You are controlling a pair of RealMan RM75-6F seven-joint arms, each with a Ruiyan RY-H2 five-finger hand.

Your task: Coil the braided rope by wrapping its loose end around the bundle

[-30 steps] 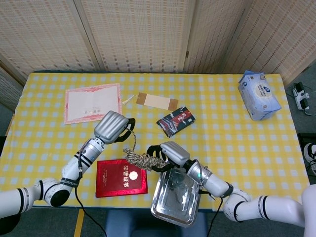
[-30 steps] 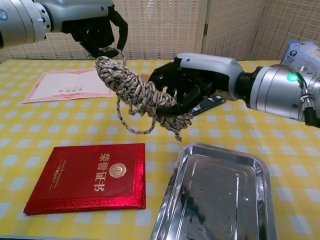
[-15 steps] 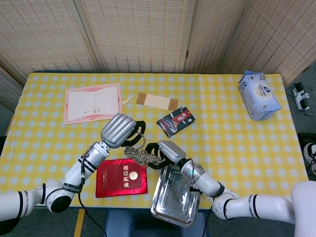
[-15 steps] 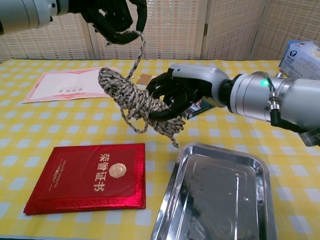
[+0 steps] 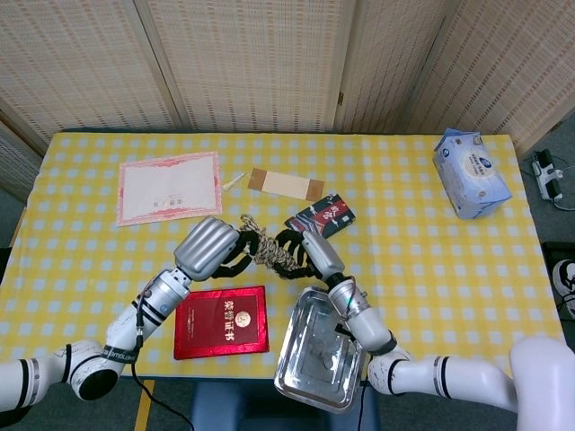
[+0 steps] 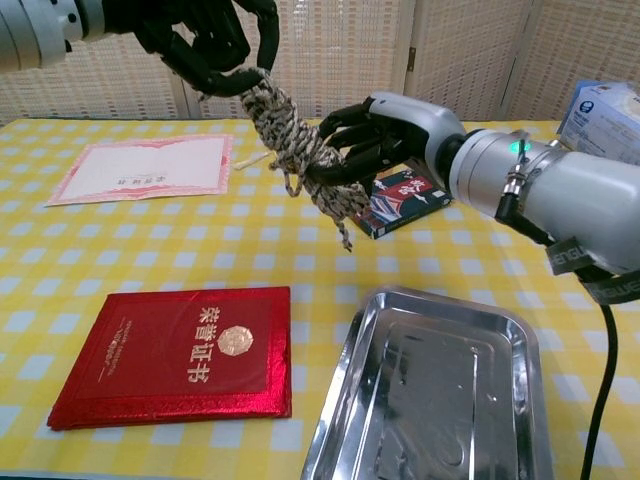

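A braided tan-and-dark rope bundle (image 6: 300, 150) hangs in the air above the yellow checked table (image 6: 120, 250), also seen from the head as the rope bundle (image 5: 267, 250). My left hand (image 6: 205, 40) grips its upper end from the left, at the top left of the chest view. My right hand (image 6: 385, 130) holds the lower right part of the bundle, fingers curled around it. A short frayed tail (image 6: 340, 225) dangles below. In the head view my left hand (image 5: 208, 248) and right hand (image 5: 313, 251) flank the bundle closely.
A red booklet (image 6: 180, 350) lies at the front left and a steel tray (image 6: 440, 385) at the front right. Behind the hands sit a dark snack packet (image 6: 405, 198), a pink-bordered certificate (image 6: 140, 165), a brown envelope (image 5: 286, 184) and a blue tissue pack (image 5: 470, 171).
Both hands have moved away from the robot with the rope, and the left has risen. The strand that ran up to the left hand is gone; that hand now sits right on the bundle's top.
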